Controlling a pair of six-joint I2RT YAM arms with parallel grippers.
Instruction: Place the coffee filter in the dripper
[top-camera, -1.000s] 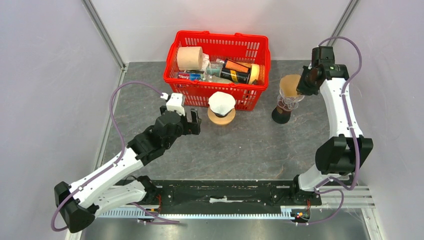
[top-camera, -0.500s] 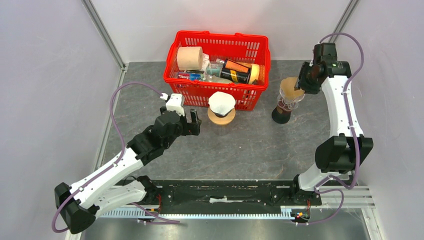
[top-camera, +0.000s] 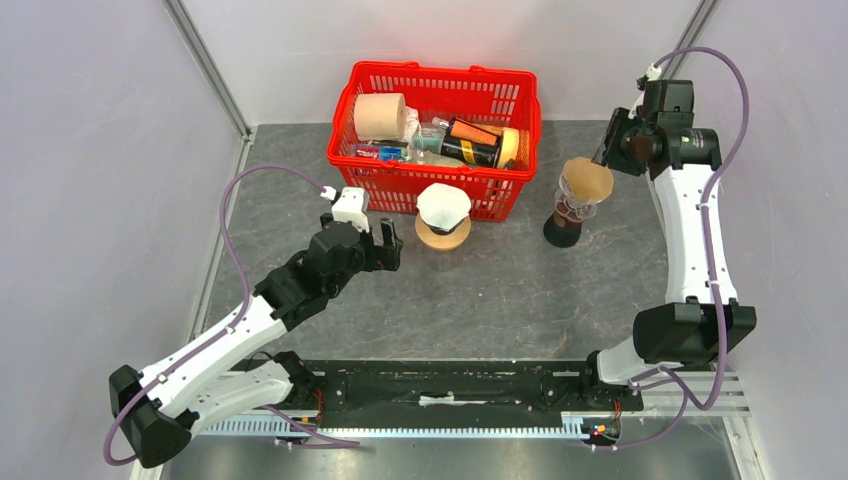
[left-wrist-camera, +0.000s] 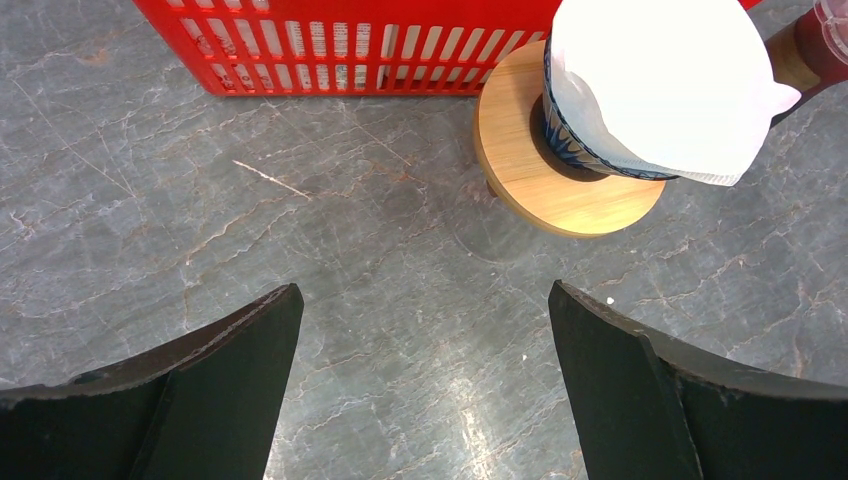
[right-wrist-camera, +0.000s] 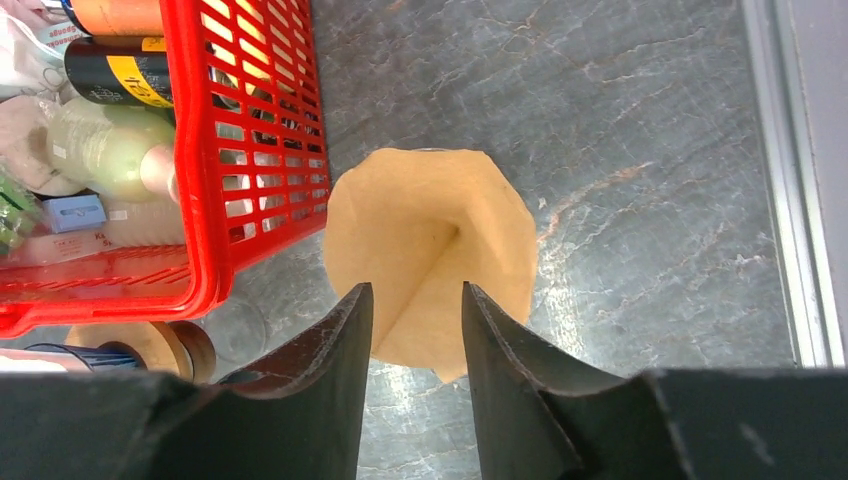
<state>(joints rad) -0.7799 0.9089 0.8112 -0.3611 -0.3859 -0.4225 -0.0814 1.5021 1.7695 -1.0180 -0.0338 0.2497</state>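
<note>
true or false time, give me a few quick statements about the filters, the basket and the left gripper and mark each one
1. A brown filter sits atop the glass dripper, right of the red basket. True.
2. The left gripper is shut on the white filter. False: it is open, apart from that filter and holding nothing.
3. The red basket is empty. False: it holds a paper roll, among other items.
4. The white filter sits above a round wooden stand in front of the basket. True.
</note>
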